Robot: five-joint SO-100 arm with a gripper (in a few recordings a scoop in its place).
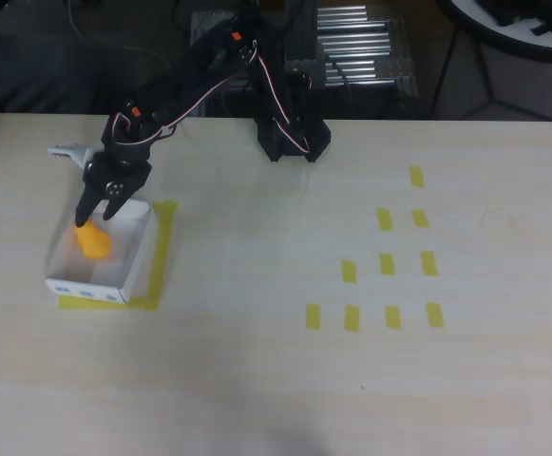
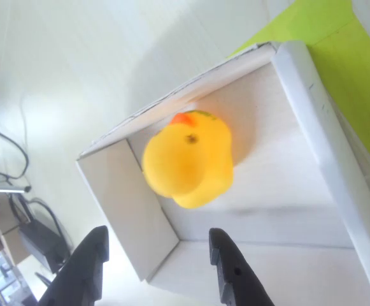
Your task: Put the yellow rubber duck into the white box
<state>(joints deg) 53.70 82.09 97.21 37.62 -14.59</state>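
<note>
The yellow rubber duck (image 1: 93, 241) (image 2: 188, 159) lies inside the white box (image 1: 128, 261) (image 2: 318, 134) at the table's left side. My black gripper (image 1: 99, 215) (image 2: 156, 245) hangs just above the box's far end, open, with nothing between its fingers. In the wrist view the duck sits on the box floor beyond the fingertips, apart from them, its orange beak pointing toward the box wall.
Yellow tape (image 1: 164, 249) frames the box on the table. Several short yellow tape strips (image 1: 387, 264) lie on the right half. The arm's black base (image 1: 290, 133) stands at the table's far edge. A light-coloured part (image 1: 66, 150) sticks out from the gripper's side.
</note>
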